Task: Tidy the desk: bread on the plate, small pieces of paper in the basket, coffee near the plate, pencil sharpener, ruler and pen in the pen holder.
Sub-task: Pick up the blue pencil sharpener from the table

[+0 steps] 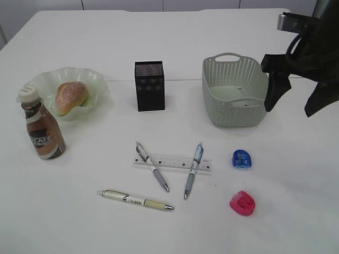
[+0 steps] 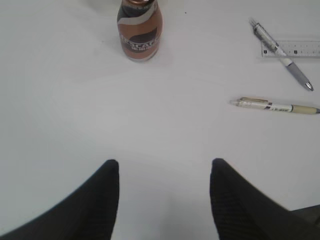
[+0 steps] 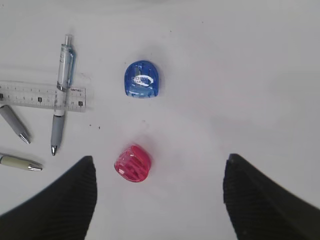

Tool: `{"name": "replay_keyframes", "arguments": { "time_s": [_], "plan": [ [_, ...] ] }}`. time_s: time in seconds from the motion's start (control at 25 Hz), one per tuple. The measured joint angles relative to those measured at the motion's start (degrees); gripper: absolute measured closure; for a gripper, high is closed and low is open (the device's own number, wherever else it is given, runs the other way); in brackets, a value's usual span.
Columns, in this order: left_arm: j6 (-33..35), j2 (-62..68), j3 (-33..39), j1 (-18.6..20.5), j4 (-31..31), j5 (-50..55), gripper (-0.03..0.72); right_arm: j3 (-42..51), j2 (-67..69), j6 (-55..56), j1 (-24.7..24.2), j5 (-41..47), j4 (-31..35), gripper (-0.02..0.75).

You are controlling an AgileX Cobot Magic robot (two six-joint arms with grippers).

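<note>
Right claw: jaws spread wide, nothing between them, hanging above the white worktop. Pink pencil sharpener lies just ahead of its left finger; blue pencil sharpener farther out, apart from the pink one. In the exterior view this arm sits at the right edge, just beside the grey-green basket.

Left claw: jaws moderately wide, empty, over bare worktop. Nescafe coffee bottle stands upright well ahead of it. Cream pen lies ahead to the right.

Outward: clear ruler flat on the worktop centre, two grey-blue pens across it — left pen, right pen — tips angled toward each other. Cream pen lies below them, clear of the ruler.

Black mesh pen holder upright behind the ruler; its contents cannot be seen.

Bread sits in the pale green ruffled plate, far left. Coffee bottle stands just in front of the plate, close to its rim.

Basket interior: a few small specks inside, too small to identify.
</note>
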Motion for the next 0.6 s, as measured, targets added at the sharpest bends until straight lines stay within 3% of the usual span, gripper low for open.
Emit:
{"name": "replay_keyframes", "arguments": {
  "time_s": [0.16, 0.24, 0.4, 0.6],
  "plan": [
    [0.0, 0.0, 0.0, 0.0, -0.1, 0.77, 0.265, 0.0, -0.02, 5.56, 0.0, -0.12, -1.05, 0.168],
    [0.0, 0.0, 0.0, 0.0, -0.03, 0.77, 0.265, 0.0, -0.02, 9.59, 1.16, -0.12, -5.12, 0.199],
    [0.0, 0.0, 0.0, 0.0, -0.12, 0.77, 0.265, 0.0, -0.02, 16.53, 6.63, -1.2, -13.3, 0.26],
    [0.0, 0.0, 0.0, 0.0, -0.12, 2.25, 0.265, 0.0, 1.5, 18.05, 11.68, -5.91, -13.68, 0.274]
  ]
}}
